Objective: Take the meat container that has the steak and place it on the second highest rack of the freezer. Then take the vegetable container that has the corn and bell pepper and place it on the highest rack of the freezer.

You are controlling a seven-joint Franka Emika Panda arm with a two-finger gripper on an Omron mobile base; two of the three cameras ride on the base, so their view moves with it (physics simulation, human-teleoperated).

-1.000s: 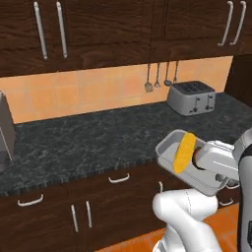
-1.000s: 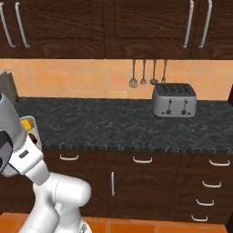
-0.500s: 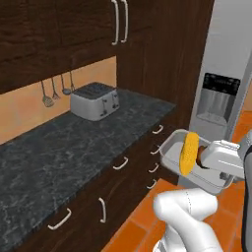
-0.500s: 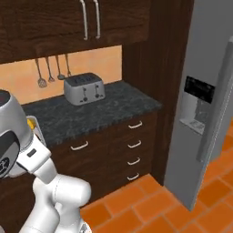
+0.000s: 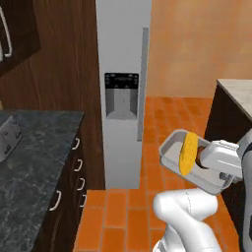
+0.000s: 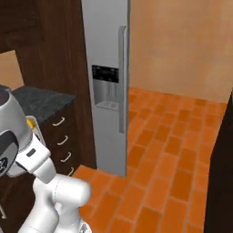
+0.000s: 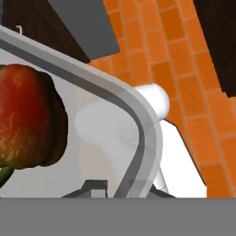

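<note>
Gripper (image 5: pixel 205 158): clenched on the near rim of the shallow grey rectangular vegetable tray (image 5: pixel 173 156), lower right of the left base view; tips themselves hidden behind the white hand.
Tray in the hand view: curved grey rim (image 7: pixel 138 115) sweeping from upper left to bottom centre, pale floor inside it.
Tray handling: judged stiff and light, smooth-walled, so likely slippery at the lip; held by one edge only, so the far end apt to sag or swing; best kept level and moved slowly.
Better hold: judged to be mid-rim on a long side, close to the load.
Round red-brown bell pepper (image 7: pixel 28 117): left edge of the hand view, resting on the tray floor a little way in from the grasped rim; loose and rounded, likely to roll if tipped.
Slim yellow-orange corn cob (image 5: pixel 187 153): lying in the tray beside the hand, long axis running roughly top to bottom in the left base view, upper end over the far rim; loose, firm, likely to slide.
Tray axis: long side running from upper left to lower right in the left base view.
Tall light-grey freezer (image 5: pixel 122 93): top centre, well beyond the tray, door shut, dispenser panel and long bar handle (image 6: pixel 122 79) facing the base.
Step in hand: judged to be carrying the tray toward the freezer; highest rack not yet reachable.
</note>
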